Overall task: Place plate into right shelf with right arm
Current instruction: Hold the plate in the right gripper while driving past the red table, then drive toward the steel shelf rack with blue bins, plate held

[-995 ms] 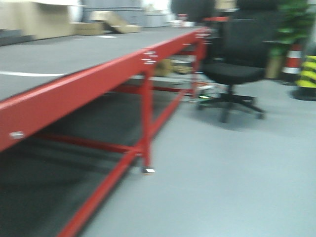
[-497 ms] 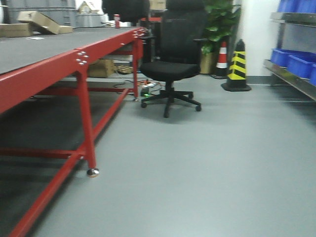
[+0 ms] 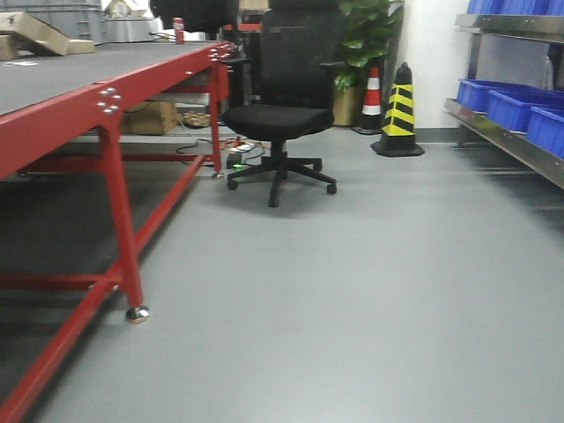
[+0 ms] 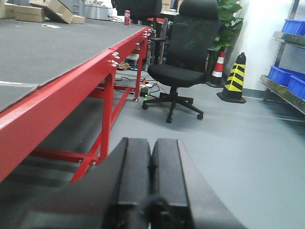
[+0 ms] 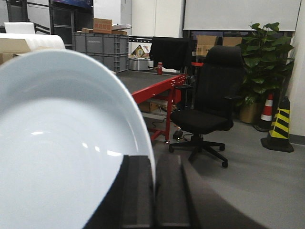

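Step, as judged: carrying plate, not yet at shelf.
Left end effector (image 4: pixel 151 176): fingers pressed together, nothing between.
Right end effector (image 5: pixel 155 191): clamped on rim of plate (image 5: pixel 62 143), which stands on edge.
Next: bring base near right shelf (image 3: pixel 511 143), then reach over ledge.
Around: red worktop (image 3: pixel 62 92) at left, office chair (image 3: pixel 282 119), striped cone (image 3: pixel 398 110), both well apart from shelf.
Blue bins (image 3: pixel 507 107) on ledge may limit room.
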